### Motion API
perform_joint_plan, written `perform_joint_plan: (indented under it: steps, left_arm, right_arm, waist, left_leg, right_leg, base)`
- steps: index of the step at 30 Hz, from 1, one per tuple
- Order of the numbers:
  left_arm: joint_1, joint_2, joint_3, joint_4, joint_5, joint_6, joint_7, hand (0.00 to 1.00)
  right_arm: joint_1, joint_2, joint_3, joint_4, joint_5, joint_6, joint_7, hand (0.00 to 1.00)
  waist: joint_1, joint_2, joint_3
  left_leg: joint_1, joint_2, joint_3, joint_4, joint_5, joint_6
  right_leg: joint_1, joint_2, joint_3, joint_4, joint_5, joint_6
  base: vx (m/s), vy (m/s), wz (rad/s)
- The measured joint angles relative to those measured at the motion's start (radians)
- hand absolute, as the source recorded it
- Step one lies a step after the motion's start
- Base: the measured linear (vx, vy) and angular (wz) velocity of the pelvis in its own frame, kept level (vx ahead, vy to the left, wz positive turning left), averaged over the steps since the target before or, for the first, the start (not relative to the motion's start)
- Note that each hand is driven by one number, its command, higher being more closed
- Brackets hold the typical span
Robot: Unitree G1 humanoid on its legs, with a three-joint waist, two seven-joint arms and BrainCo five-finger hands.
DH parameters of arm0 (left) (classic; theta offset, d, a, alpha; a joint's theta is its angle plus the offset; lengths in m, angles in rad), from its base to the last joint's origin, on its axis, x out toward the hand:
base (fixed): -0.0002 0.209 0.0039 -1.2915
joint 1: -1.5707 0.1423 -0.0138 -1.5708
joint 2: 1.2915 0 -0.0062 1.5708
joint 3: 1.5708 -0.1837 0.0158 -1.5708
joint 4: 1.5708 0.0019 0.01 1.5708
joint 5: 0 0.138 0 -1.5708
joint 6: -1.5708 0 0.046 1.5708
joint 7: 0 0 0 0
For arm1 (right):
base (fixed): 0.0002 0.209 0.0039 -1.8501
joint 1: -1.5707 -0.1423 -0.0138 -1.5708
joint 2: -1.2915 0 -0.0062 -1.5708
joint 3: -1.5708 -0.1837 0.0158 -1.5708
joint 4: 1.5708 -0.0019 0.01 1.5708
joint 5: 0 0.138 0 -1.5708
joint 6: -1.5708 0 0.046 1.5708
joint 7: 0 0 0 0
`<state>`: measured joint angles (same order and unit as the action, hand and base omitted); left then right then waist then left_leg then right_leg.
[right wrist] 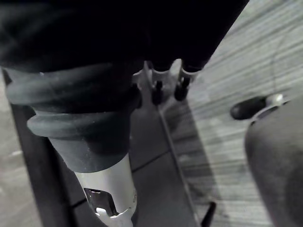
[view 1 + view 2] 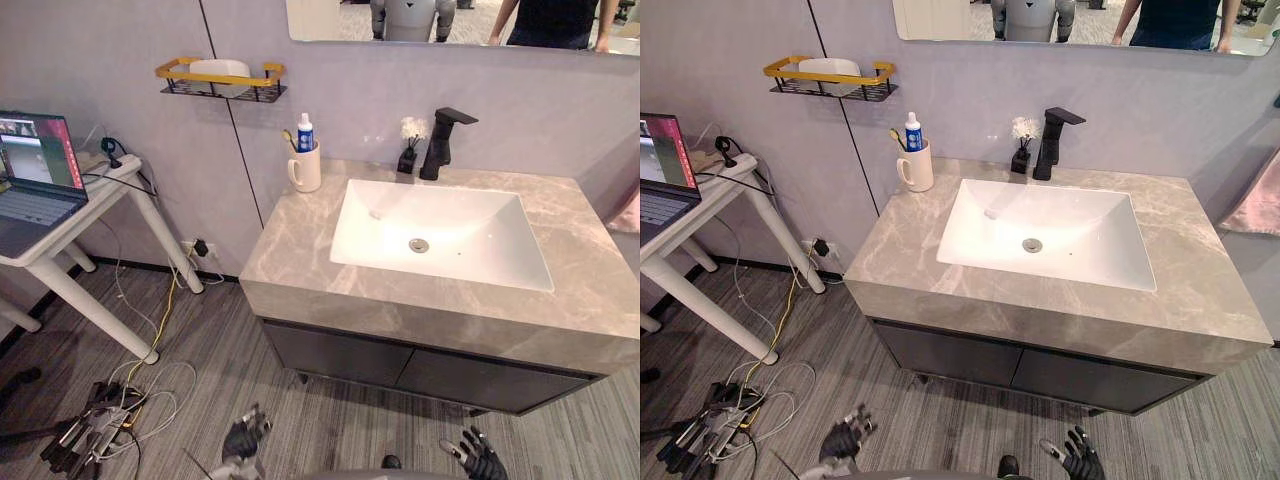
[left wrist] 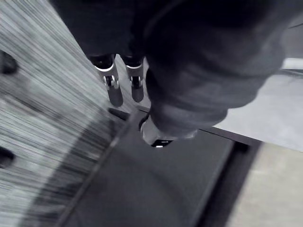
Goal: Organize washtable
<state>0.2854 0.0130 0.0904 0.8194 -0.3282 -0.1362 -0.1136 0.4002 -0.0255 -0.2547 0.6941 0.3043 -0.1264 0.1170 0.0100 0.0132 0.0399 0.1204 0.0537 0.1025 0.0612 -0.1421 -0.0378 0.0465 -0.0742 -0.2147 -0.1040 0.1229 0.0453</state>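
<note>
A white ceramic mug [image 2: 305, 168] stands at the back left corner of the grey marbled stone counter [image 2: 590, 260], close to the wall, its handle turned to the left. In it a blue-and-white toothpaste tube [image 2: 305, 133] stands upright with its cap up, and a yellow toothbrush [image 2: 289, 138] leans beside it, its upper end tilted left. The white rectangular sink basin [image 2: 470, 215] sunk into the counter holds nothing loose. Behind it rises a black angular faucet [image 2: 440, 145], with a small black holder [image 2: 407, 160] carrying a white tuft just beside it. On the wall, a black wire shelf with a yellow rail [image 2: 220, 80] carries a white dish [image 2: 220, 68]. The left hand [image 2: 243, 438] and the right hand [image 2: 482, 458] hang low over the floor before the cabinet, fingers relaxed and apart, holding nothing.
</note>
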Motion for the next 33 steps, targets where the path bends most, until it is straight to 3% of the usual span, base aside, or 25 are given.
perform_joint_plan:
  steps: [2,7,10,13,14,15,16,17,18,19,20,21,22,23,24,25,26,27,33]
  left_arm:
    - [-0.029,0.01,0.045,0.097,0.045,-0.008,0.032,0.0]
    - [-0.051,0.034,0.071,0.179,0.137,-0.005,0.069,0.0]
    - [-0.077,0.04,0.092,0.205,0.185,-0.005,0.086,0.0]
    - [-0.12,0.059,0.111,0.217,0.217,0.006,0.103,0.0]
    - [-0.132,0.063,0.109,0.223,0.224,0.011,0.11,0.0]
    - [-0.145,0.064,0.104,0.229,0.226,0.017,0.117,0.0]
    - [-0.162,0.071,0.097,0.232,0.228,0.022,0.118,0.0]
    - [-0.172,0.077,0.096,0.23,0.227,0.028,0.119,0.0]
    - [-0.178,0.081,0.094,0.229,0.225,0.032,0.119,0.0]
    - [-0.197,0.082,0.093,0.223,0.221,0.039,0.119,0.0]
    - [-0.213,0.066,0.083,0.23,0.202,0.045,0.115,0.0]
    - [-0.217,0.055,0.076,0.229,0.204,0.044,0.113,0.0]
    - [-0.224,0.042,0.064,0.223,0.163,0.037,0.096,0.0]
    - [-0.224,0.03,0.059,0.21,0.124,0.038,0.094,0.0]
    - [-0.229,0.039,0.064,0.2,0.107,0.038,0.093,0.0]
    - [-0.248,0.044,0.066,0.201,0.079,0.039,0.092,0.0]
    - [-0.26,0.034,0.066,0.209,0.06,0.045,0.092,0.0]
    - [-0.254,0.03,0.066,0.211,0.044,0.042,0.093,0.0]
    - [-0.241,0.039,0.057,0.211,0.022,0.041,0.093,0.0]
  right_arm:
    - [-0.024,0.001,-0.026,0.112,-0.009,-0.003,-0.026,0.0]
    - [-0.042,0.001,-0.046,0.18,-0.04,-0.004,-0.052,0.0]
    - [-0.052,0.004,-0.04,0.186,-0.04,-0.004,-0.052,0.0]
    - [-0.077,0.02,-0.038,0.189,-0.017,-0.003,-0.055,0.0]
    - [-0.084,0.021,-0.044,0.201,-0.002,-0.001,-0.059,0.0]
    - [-0.095,0.009,-0.051,0.223,0.015,-0.002,-0.064,0.0]
    - [-0.111,0.005,-0.052,0.242,0.019,-0.002,-0.077,0.0]
    - [-0.102,0.011,-0.058,0.276,0.016,-0.001,-0.086,0.0]
    - [-0.092,0.016,-0.061,0.292,0.01,0.001,-0.092,0.0]
    - [-0.095,0.023,-0.057,0.323,-0.003,0.01,-0.094,0.0]
    - [-0.104,0.013,-0.041,0.323,-0.028,0.017,-0.093,0.0]
    - [-0.121,0.005,-0.04,0.323,-0.042,0.017,-0.092,0.0]
    - [-0.146,-0.028,-0.044,0.336,-0.065,0.026,-0.093,0.0]
    - [-0.155,-0.049,-0.046,0.364,-0.077,0.026,-0.098,0.0]
    - [-0.172,-0.049,-0.026,0.377,-0.084,0.034,-0.097,0.0]
    - [-0.215,-0.049,0.008,0.379,-0.096,0.046,-0.098,0.0]
    - [-0.244,-0.063,0.042,0.366,-0.113,0.045,-0.094,0.0]
    - [-0.24,-0.07,0.049,0.359,-0.119,0.041,-0.091,0.0]
    - [-0.206,-0.056,0.043,0.344,-0.105,0.021,-0.093,0.0]
  waist:
    - [0.003,0.004,0.002]
    - [-0.008,0.003,0.009]
    - [-0.014,0.001,0.051]
    - [-0.024,-0.027,0.109]
    - [-0.025,-0.025,0.112]
    - [-0.024,0.003,0.122]
    - [-0.032,-0.008,0.138]
    - [-0.051,-0.008,0.144]
    - [-0.051,-0.028,0.134]
    - [-0.039,-0.071,0.126]
    - [-0.039,-0.07,0.141]
    - [-0.028,-0.075,0.136]
    - [-0.009,-0.024,0.121]
    - [-0.005,-0.03,0.118]
    - [0.001,-0.054,0.118]
    - [0.008,-0.068,0.132]
    - [0.003,-0.02,0.142]
    - [0.006,-0.019,0.146]
    - [0.003,-0.024,0.137]
  left_leg:
    - [0.034,0.0,-0.001,-0.013,0.001,-0.003]
    - [0.037,-0.001,0.041,-0.02,-0.003,-0.008]
    - [0.031,0.001,0.131,-0.024,-0.004,-0.007]
    - [-0.008,0.001,0.279,0.01,-0.011,0.011]
    - [-0.026,0.01,0.333,0.012,-0.012,0.017]
    - [-0.043,0.03,0.381,0.016,-0.015,0.022]
    - [-0.042,0.047,0.421,0.017,-0.016,0.022]
    - [-0.027,0.045,0.452,0.027,-0.017,0.023]
    - [-0.021,0.035,0.476,0.036,-0.019,0.026]
    - [-0.029,0.019,0.535,0.111,-0.033,0.03]
    - [-0.085,0.065,0.574,0.245,-0.076,0.052]
    - [-0.102,0.034,0.575,0.208,-0.098,0.06]
    - [-0.128,0.014,0.593,0.02,0.02,0.11]
    - [-0.143,0.021,0.659,0.027,0.073,0.086]
    - [-0.159,0.012,0.684,0.056,0.067,0.095]
    - [-0.201,0.042,0.729,0.142,0.027,0.092]
    - [-0.235,0.129,0.746,0.231,-0.004,0.085]
    - [-0.23,0.176,0.753,0.29,-0.004,0.085]
    - [-0.183,0.209,0.749,0.283,0.001,0.063]
  right_leg:
    - [0.026,0.0,-0.002,0.0,-0.004,0.002]
    - [0.0,0.002,0.044,0.004,-0.011,0.008]
    - [-0.07,0.014,0.118,0.057,-0.012,0.014]
    - [-0.184,0.025,0.206,0.109,-0.021,0.012]
    - [-0.214,0.025,0.166,0.117,-0.042,0.012]
    - [-0.275,0.011,0.079,0.205,-0.096,-0.019]
    - [-0.343,-0.051,-0.07,0.474,-0.173,-0.083]
    - [-0.33,-0.13,-0.186,0.664,-0.246,-0.082]
    - [-0.309,-0.172,-0.227,0.717,-0.256,-0.079]
    - [-0.308,-0.199,-0.27,0.732,-0.272,-0.094]
    - [-0.283,-0.184,-0.288,0.661,-0.227,-0.168]
    - [-0.269,-0.158,-0.248,0.571,-0.203,-0.151]
    - [-0.25,-0.148,-0.263,0.623,-0.27,-0.125]
    - [-0.216,-0.205,-0.305,0.723,-0.341,-0.069]
    - [-0.192,-0.225,-0.289,0.655,-0.378,-0.012]
    - [-0.166,-0.188,-0.281,0.508,-0.403,0.024]
    - [-0.141,-0.107,-0.271,0.401,-0.328,0.007]
    - [-0.084,-0.06,-0.256,0.3,-0.28,-0.004]
    - [0.018,0.013,-0.24,0.133,-0.204,-0.026]
  base:
    - [0.0,0.014,0.05]
    - [-0.02,0.023,-0.26]
    - [-0.03,0.025,-0.75]
    - [-0.07,0.027,-1.32]
    - [-0.08,0.016,-1.46]
    - [-0.05,0.011,-1.34]
    - [0.0,0.006,-1.09]
    - [0.09,0.016,-0.76]
    - [0.16,-0.02,-0.85]
    - [0.12,-0.047,-1.25]
    - [-0.02,-0.042,-1.53]
    - [-0.14,-0.03,-1.85]
    - [-0.13,-0.004,-1.69]
    - [-0.06,-0.057,-1.49]
    - [-0.05,-0.178,-1.12]
    - [-0.1,-0.291,-1.07]
    - [-0.1,-0.329,-1.13]
    - [-0.05,-0.224,-0.74]
    - [-0.04,-0.103,-0.17]
